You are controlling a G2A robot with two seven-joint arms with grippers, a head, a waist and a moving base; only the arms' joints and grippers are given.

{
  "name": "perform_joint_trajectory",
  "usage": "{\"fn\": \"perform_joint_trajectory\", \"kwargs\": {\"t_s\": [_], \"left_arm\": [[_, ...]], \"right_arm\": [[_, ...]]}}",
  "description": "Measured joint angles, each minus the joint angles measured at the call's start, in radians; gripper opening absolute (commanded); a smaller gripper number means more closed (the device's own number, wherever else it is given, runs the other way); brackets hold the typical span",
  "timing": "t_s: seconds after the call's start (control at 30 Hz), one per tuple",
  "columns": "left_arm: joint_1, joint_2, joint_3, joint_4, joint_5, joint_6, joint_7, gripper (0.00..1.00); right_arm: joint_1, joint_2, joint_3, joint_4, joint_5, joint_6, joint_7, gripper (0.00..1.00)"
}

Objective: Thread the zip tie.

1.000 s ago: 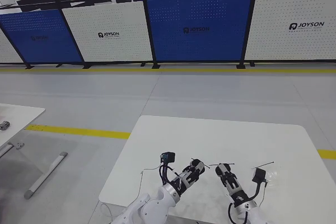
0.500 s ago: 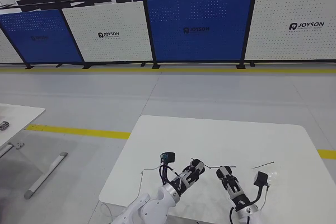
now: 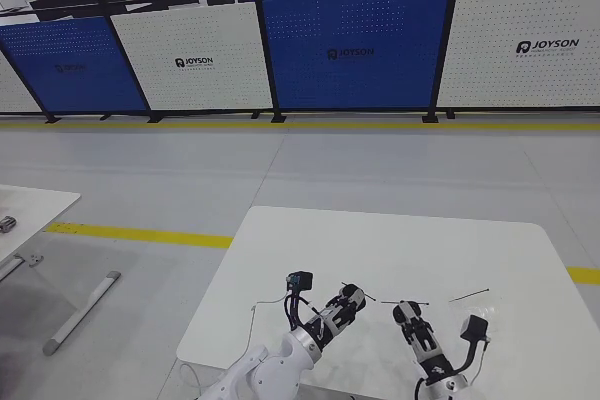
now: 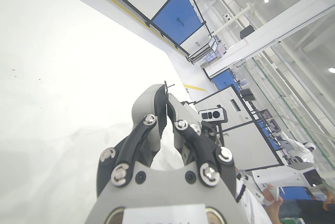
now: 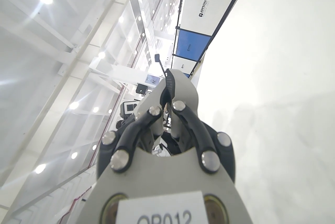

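Observation:
Low over the front part of the white table point(image 3: 400, 245), my left gripper point(image 3: 352, 292) is shut on a thin black zip tie point(image 3: 360, 292) that sticks out on both sides of its tips. In the left wrist view, a short black end of the zip tie point(image 4: 166, 85) pokes from the shut left gripper point(image 4: 166, 94). To its right, my right gripper point(image 3: 405, 308) is shut on a second black zip tie point(image 3: 412, 303). The right wrist view shows the right gripper point(image 5: 168, 81) with this zip tie's square head point(image 5: 157, 57) jutting past the tips. The two ties' ends are apart.
A third black zip tie point(image 3: 469, 294) lies loose on the table, to the right of my right gripper. The table's front edge is close behind both arms. Another table point(image 3: 20, 215) with a small object point(image 3: 6, 223) stands off to the left across the floor.
My right arm has drawn to the right and toward the table's front edge with its zip tie, widening the gap to the left gripper. The left arm has stayed still.

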Motion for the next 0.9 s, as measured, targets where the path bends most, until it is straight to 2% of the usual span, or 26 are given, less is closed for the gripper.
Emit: {"fn": "perform_joint_trajectory", "kwargs": {"t_s": [0.3, 0.9], "left_arm": [[0.000, 0.000, 0.000, 0.000, 0.000, 0.000, 0.000, 0.00], [0.000, 0.000, 0.000, 0.000, 0.000, 0.000, 0.000, 0.00]], "right_arm": [[0.017, -0.008, -0.019, -0.005, -0.011, 0.047, -0.004, 0.00], [0.019, -0.016, -0.014, 0.000, -0.016, 0.056, 0.001, 0.00]]}}
